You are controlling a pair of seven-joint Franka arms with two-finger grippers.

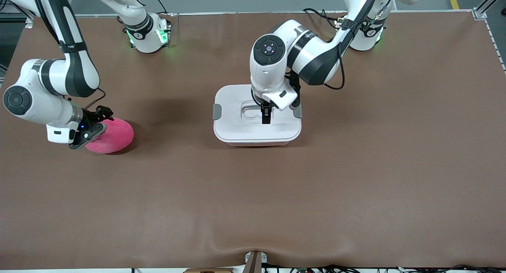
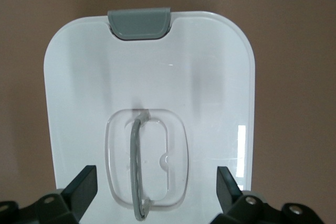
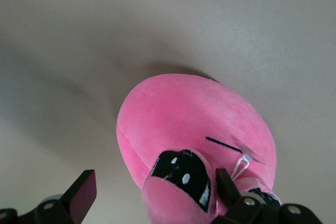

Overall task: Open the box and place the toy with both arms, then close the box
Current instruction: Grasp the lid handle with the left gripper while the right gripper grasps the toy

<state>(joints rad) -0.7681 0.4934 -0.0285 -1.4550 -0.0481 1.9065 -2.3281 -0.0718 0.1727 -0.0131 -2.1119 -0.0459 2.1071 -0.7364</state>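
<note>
At the right arm's end of the table you have the right gripper down at the toy, which lies on the brown surface, well apart from the box. In the right wrist view its fingers stand wide, one off to the left of the toy and the other over it, and you can see a black pupil of one eye close to the camera with a thin black stitched line just beside it; one finger looks to be against the plush, but the other is clear of it. The toy is not lifted. Moving along to the middle of the table, you see the box closed, its white lid seated flat and a grey clip showing at the end toward the right arm; the clip at the other end is also visible below the left arm. Your left gripper hangs straight down over the clear recessed handle in the lid. In the left wrist view its fingers are spread wide, one to each side of the handle, holding nothing, and a grey clip sits closed on the lid's edge.
</note>
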